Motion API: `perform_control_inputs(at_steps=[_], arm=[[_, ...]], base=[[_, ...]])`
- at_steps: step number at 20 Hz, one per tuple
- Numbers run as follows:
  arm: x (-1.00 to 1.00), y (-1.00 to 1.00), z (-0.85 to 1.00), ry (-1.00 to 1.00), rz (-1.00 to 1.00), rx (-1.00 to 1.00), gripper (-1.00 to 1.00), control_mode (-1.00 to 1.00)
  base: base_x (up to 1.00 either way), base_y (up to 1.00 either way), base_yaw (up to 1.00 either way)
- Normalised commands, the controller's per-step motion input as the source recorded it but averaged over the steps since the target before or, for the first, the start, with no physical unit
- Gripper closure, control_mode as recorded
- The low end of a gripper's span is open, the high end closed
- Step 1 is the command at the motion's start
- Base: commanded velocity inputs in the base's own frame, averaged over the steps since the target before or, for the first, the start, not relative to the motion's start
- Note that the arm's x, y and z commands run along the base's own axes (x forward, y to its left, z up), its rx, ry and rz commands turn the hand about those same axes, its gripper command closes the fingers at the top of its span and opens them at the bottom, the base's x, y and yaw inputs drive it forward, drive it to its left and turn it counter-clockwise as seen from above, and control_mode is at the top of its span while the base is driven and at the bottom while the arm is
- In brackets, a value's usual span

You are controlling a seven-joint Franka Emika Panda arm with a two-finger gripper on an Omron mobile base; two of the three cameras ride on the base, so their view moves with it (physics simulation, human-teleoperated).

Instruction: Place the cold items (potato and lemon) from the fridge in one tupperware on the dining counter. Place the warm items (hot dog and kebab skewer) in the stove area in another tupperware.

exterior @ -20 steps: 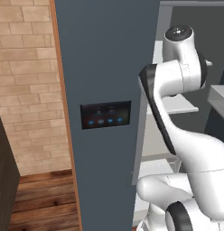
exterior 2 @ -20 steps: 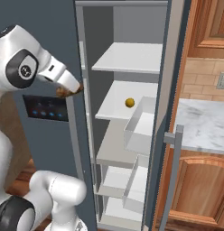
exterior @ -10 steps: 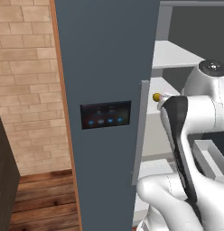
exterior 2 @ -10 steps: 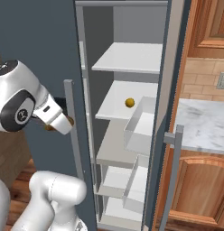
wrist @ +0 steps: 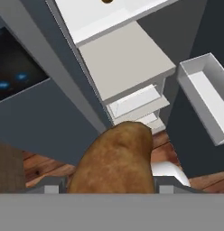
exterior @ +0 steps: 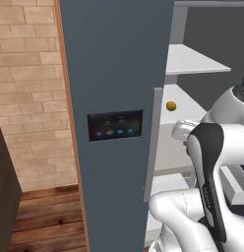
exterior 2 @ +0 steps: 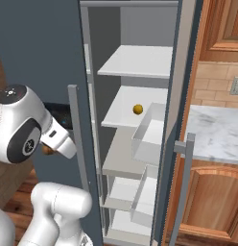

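Note:
A brown potato (wrist: 116, 162) sits between my gripper's (wrist: 111, 186) two fingers in the hand view, and the gripper is shut on it. The right base view shows a sliver of the potato (exterior 2: 46, 150) under my lowered hand, in front of the closed left fridge door. A small yellow lemon (exterior 2: 137, 109) lies on the second shelf of the open fridge, and it appears too in the left base view (exterior: 170, 106). The tupperware, hot dog and kebab skewer are out of view.
The open right fridge door (exterior 2: 183, 120) carries a white door bin (exterior 2: 149, 134). The left door has a dark control panel (exterior: 115, 125) and a vertical grey handle (exterior 2: 78, 139). A marble counter (exterior 2: 217, 132) over wooden cabinets stands to the right. Below is wooden floor.
My arm has folded down and the hand has dropped from head height to low in front of the left fridge door, with the potato still in the gripper. The lemon has not moved.

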Motion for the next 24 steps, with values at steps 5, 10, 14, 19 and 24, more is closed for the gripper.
perform_control_inputs(at_steps=[5, 10, 14, 19, 24], arm=[[0.00, 0.01, 0.00, 0.03, 0.02, 0.00, 1.00, -1.00], [-0.13, 0.00, 0.00, 0.00, 0.00, 0.00, 1.00, -1.00], [-0.28, 0.00, -0.01, 0.00, -0.03, 0.00, 1.00, 1.00], [0.00, 0.00, 0.00, 0.00, 0.00, 0.00, 1.00, 1.00], [0.00, 0.00, 0.00, 0.00, 0.00, 0.00, 1.00, 1.00]], base=[[0.00, 0.00, 0.00], [0.00, 0.00, 0.00], [-0.36, 0.07, -0.09], [-0.96, 0.31, -0.37], [-0.66, 0.34, -0.66]])
